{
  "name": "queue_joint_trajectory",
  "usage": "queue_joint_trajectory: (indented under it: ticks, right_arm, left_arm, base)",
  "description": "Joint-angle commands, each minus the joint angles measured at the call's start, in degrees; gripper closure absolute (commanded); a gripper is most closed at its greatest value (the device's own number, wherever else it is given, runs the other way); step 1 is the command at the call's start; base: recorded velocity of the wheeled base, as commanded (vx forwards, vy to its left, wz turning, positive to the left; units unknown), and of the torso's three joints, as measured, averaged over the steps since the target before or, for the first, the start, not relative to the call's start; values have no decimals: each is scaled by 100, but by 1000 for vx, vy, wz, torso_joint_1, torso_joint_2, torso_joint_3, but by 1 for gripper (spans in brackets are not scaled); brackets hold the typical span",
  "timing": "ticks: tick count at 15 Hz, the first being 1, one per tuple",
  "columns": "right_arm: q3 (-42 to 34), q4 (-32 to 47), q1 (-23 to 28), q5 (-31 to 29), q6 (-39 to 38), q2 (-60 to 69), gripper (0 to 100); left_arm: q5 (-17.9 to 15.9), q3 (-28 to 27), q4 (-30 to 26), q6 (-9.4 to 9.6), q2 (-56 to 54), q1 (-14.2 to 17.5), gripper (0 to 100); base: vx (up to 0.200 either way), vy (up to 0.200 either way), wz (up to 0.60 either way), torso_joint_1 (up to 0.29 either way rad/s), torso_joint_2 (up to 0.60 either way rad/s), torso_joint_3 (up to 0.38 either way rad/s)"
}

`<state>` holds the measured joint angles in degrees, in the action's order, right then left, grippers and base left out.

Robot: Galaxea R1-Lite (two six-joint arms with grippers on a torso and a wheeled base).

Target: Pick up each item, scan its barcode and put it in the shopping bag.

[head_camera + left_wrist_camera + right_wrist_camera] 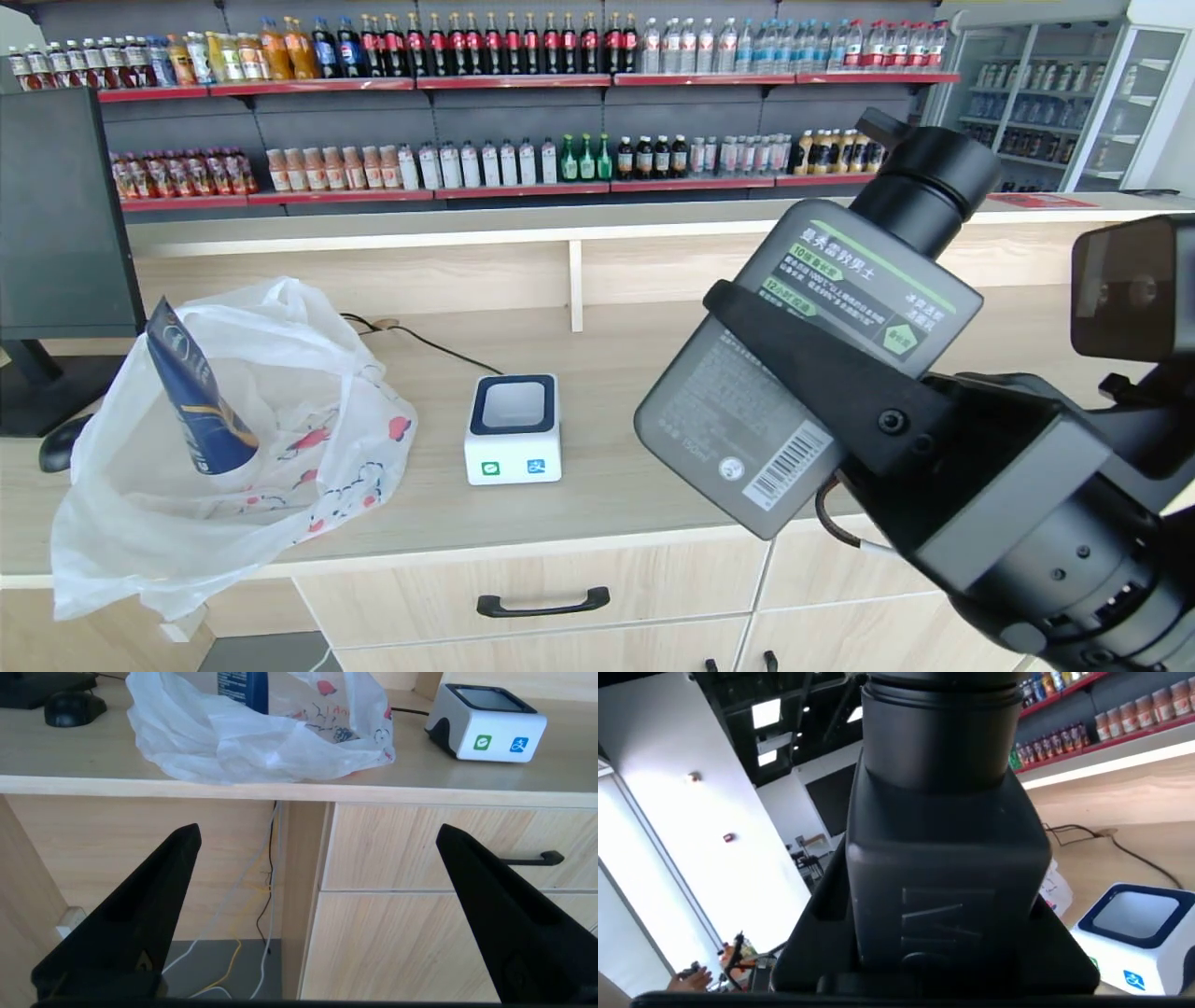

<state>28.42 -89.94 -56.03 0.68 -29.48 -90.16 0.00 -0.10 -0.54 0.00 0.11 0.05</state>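
The bottle point(719, 420) hangs tilted above the tabletop point(635, 355), right of the scanner point(513, 427), clamped across its body by the right tool point(738, 313). Its barcode point(787, 464) faces the robot, not the scanner, so a scan could miss, and the bottle might slip. The scanner stands between the bottle and the bag point(187, 504), which holds a tube point(196, 392). The left tool point(318, 835) gapes wide below the tabletop edge.

Bright, even light fills the shop. The desk point(616, 373) is lit evenly, and the scanner point(513, 429) throws only a faint, soft shadow at its foot. Its window carries a pale glare, and the thin bag point(308, 439) glows where light passes through it. The shelves point(513, 82) bow slightly toward the head view's edges. In the right wrist view, the bottle point(943, 859) is a dark, backlit mass against a white wall point(682, 793) and glowing ceiling lights point(766, 711). Shade lies under the desk, where the fingers point(140, 924) of the left hand point(318, 840) are near-black silhouettes.
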Motion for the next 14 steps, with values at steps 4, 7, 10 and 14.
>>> queue_joint_trajectory:
  ticks: [4,7,10,14]
  right_arm:
    - [-416,-6,4,-59,575,-151,100]
    - [-759,-6,127,-77,988,-300,100]
    - [-996,-6,338,-77,1462,-362,100]
    - [-1365,-6,567,-86,2042,-573,100]
  left_arm:
    - [0,1,1,0,-2,4,0]
    - [0,1,1,0,-2,4,0]
    - [0,1,1,0,-2,4,0]
    - [0,1,1,0,-2,4,0]
  base:
    - [0,0,0,0,0,0]
    - [0,0,0,0,0,0]
    - [0,0,0,0,0,0]
    - [0,0,0,0,0,0]
